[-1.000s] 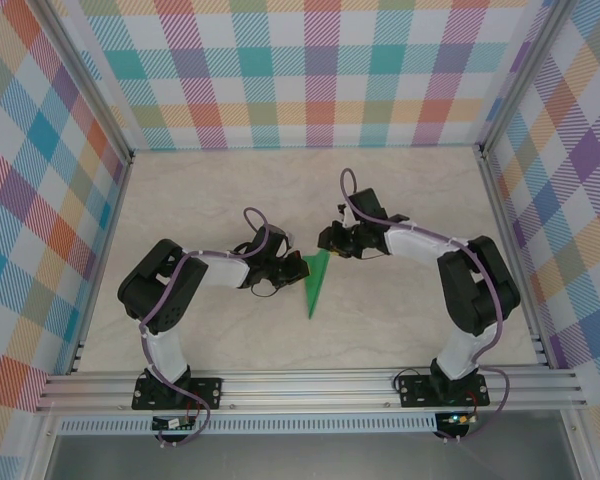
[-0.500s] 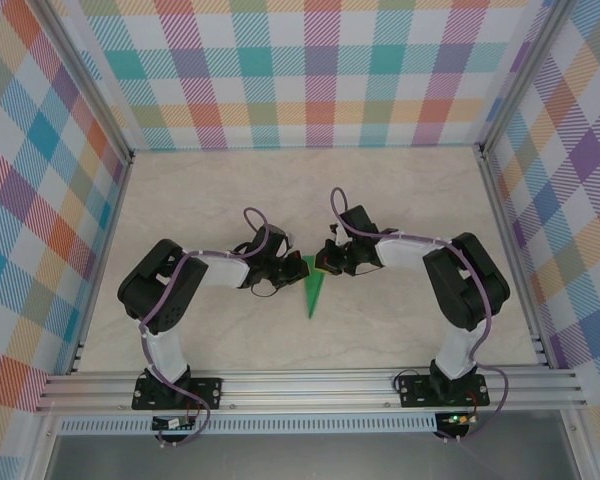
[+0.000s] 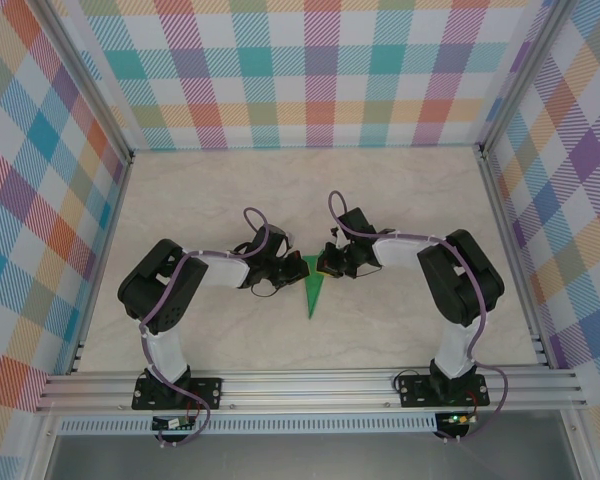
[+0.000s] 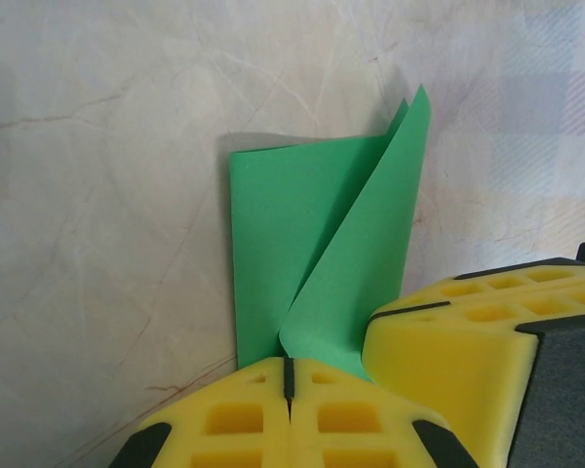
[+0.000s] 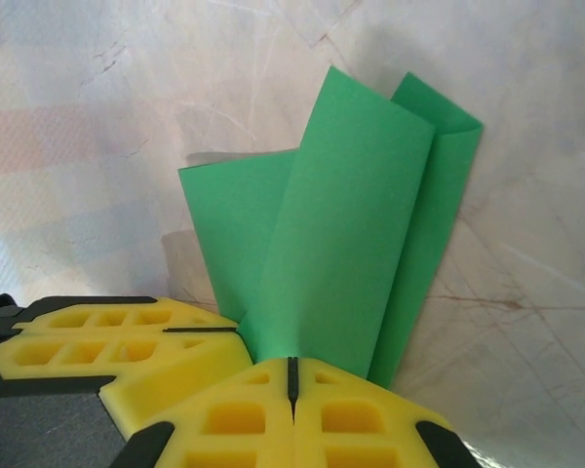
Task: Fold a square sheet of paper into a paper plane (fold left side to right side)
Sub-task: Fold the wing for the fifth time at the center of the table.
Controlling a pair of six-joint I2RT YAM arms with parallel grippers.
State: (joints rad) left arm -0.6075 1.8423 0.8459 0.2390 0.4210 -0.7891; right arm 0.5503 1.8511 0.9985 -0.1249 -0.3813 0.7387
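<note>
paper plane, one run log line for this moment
paper plane: narrow green dart on table, flaps raised | left fingers: shut on its wide end | right fingers: shut on same end, beside left

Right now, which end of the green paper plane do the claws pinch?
The wide, far end of the bright-green folded paper plane. The left gripper and right gripper are both shut on it; the pointed near tip lies free.

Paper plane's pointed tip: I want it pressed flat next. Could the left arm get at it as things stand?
Probably yes: the paper plane has its tip free, with nothing beside or over it. But the left gripper is shut on the plane's wide end, so it would have to let go first.
</note>
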